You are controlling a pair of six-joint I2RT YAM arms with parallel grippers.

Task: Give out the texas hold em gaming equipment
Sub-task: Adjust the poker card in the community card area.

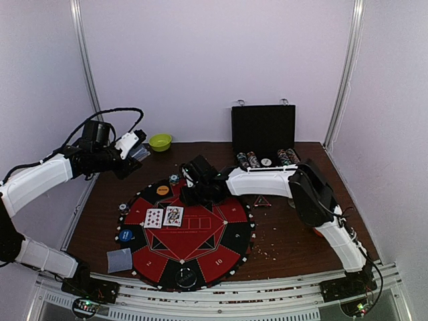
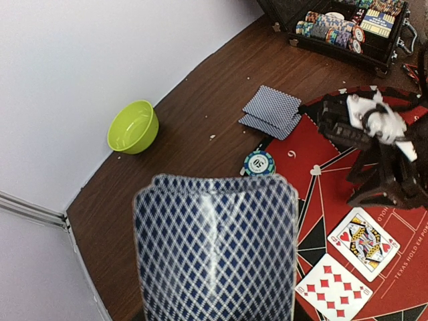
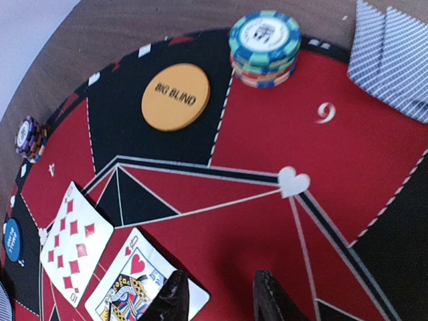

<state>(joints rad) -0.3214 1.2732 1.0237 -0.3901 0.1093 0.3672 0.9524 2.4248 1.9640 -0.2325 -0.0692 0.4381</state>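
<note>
Plainly, blue-diamond card backs [image 2: 215,247], red-pipped faces [image 2: 364,241], striped chips [image 3: 264,48]

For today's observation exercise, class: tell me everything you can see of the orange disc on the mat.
The orange disc is round, flat and thin, and looks like smooth plastic. BIG BLIND is printed on it in black capitals. It lies face up on a black segment of the round mat, near the mat's edge and apart from the chip stack beside it. Nothing but the mat touches it.
</note>
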